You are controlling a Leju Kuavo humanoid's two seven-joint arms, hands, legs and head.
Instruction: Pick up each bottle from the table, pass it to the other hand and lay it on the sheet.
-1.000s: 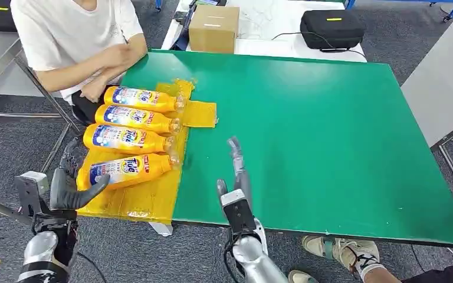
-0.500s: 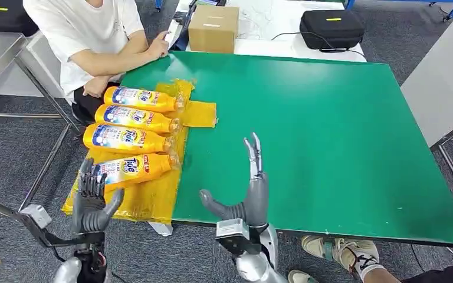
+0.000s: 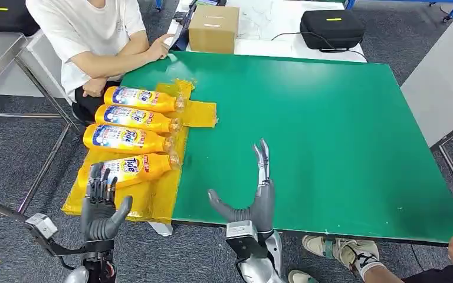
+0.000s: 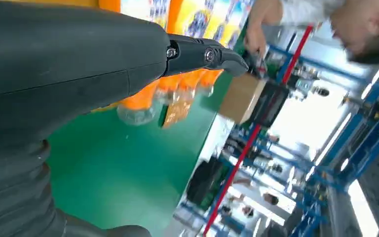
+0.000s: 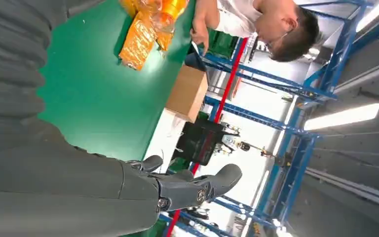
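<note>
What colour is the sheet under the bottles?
Yellow; the sheet shows best in the head view.

Head view looks down; wrist views sideways, sharing green table [image 3: 330, 130].

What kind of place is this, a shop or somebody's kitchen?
Neither, most likely: it looks like a lab or workshop. Blue metal racking rises behind the green table, a cardboard box and black equipment case sit nearby, and the floor is grey carpet.
</note>
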